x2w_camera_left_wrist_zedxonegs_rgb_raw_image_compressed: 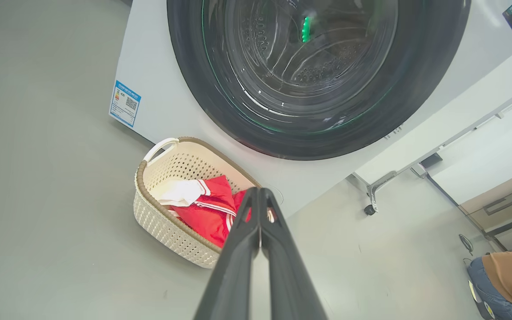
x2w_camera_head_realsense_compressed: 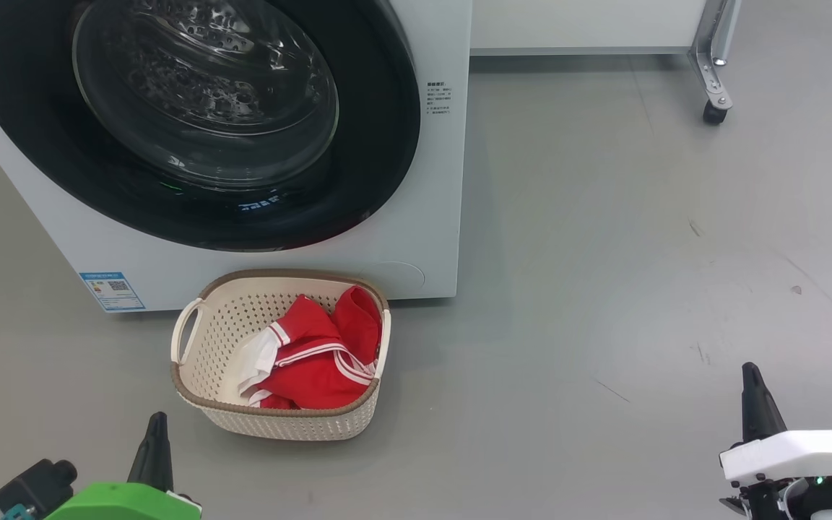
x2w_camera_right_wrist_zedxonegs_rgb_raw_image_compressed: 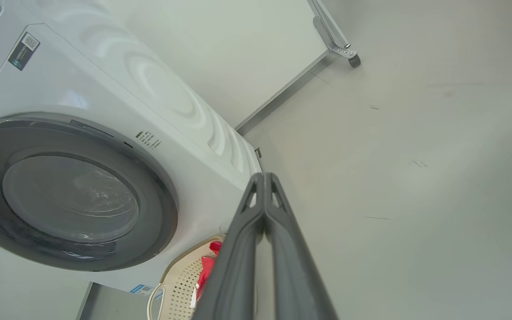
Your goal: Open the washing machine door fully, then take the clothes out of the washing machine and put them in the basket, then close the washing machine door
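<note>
Left tool (x2w_camera_head_realsense_compressed: 158,422): fingers pressed together, empty.
Right tool (x2w_camera_head_realsense_compressed: 750,375): fingers pressed together, empty.
Clothes (x2w_camera_head_realsense_compressed: 315,354): heaped in basket (x2w_camera_head_realsense_compressed: 280,276), near, ahead and right of left tool; soft, light, limp; a raised fold suits pinching.
Door (x2w_camera_head_realsense_compressed: 199,123): appears shut flush on washer (x2w_camera_head_realsense_compressed: 434,217), ahead of both tools; stiff, glossy rim likely slippery; grip at its edge.
Stage: task judged complete.

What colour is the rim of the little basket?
Brown, woven-looking, around the cream basket; the head view shows it best.
</note>
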Available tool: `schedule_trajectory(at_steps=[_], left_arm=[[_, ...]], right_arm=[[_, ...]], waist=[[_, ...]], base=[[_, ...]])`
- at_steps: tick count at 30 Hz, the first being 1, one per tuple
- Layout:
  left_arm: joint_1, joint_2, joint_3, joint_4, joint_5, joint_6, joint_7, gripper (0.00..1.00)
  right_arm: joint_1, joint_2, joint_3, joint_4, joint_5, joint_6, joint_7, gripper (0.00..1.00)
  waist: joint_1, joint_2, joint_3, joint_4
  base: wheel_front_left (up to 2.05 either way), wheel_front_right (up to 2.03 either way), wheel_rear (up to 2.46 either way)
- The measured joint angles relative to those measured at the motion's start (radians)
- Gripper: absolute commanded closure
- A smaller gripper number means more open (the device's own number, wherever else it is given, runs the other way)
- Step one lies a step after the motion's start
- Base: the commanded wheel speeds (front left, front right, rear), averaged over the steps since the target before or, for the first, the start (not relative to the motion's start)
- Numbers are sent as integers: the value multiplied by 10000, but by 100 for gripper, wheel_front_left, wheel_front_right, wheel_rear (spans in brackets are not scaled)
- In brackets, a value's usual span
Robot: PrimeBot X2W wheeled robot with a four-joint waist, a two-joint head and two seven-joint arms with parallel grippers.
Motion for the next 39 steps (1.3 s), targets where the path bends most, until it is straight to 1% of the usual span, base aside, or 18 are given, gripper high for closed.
schedule_trajectory(at_steps=[4,15,26,32,34,39], left_arm=[[-5,0,67,-8,-412,-2,144,100],[-209,0,316,-59,-1724,-25,502,100],[-292,0,545,-115,-3196,-31,888,100],[-416,0,690,-165,-3887,-42,1141,100],[-429,0,723,-169,-4067,-42,1187,100],[-501,0,803,-196,-4665,-44,1384,100]], right_arm=[[-111,15,-92,54,477,69,146,100],[-334,105,-343,232,1789,105,487,100],[-577,201,-614,447,3227,245,917,100],[-728,257,-754,529,3937,253,1133,100],[-750,274,-802,569,4167,316,1195,100],[-901,314,-905,639,4755,337,1363,100]], waist=[[0,0,4,3],[0,0,15,10],[0,0,27,19],[0,0,33,23],[0,0,35,24],[0,0,40,28]], base=[[0,0,0],[0,0,0],[0,0,0],[0,0,0],[0,0,0],[0,0,0]])
